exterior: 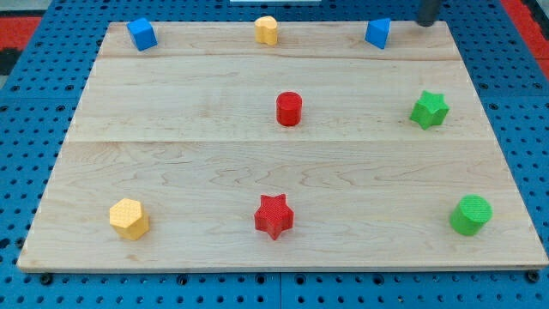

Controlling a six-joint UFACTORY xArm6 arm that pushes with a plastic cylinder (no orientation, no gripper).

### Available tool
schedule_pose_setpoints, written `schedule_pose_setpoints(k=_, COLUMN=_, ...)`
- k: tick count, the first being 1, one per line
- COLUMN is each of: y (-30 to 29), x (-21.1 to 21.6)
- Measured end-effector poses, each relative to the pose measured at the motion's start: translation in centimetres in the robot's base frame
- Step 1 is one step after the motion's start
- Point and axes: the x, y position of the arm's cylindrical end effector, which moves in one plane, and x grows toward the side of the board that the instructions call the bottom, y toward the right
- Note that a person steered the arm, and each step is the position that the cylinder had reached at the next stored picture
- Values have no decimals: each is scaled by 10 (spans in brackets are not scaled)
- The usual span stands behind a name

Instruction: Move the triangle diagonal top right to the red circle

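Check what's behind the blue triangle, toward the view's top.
Behind the blue triangle, toward the view's top right, stands my tip, apart from it. Otherwise only the board edge and blue pegboard. Nothing looks hidden there.

I am looking at a lab test bench, not a home or a shop. A pale wooden board lies on a blue metal plate drilled with a regular grid of holes, the sort used for bolting down equipment. Small plastic blocks in plain colours, such as the red cylinder near the centre, are spread out across it. At 1 o'clock a dark rod comes down from above.
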Motion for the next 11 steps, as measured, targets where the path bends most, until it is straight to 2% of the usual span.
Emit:
schedule_pose_setpoints(k=1, y=-78, x=34)
schedule_pose_setpoints(k=2, y=-113, x=44)
schedule_pose_setpoints(k=11, y=-109, x=40)
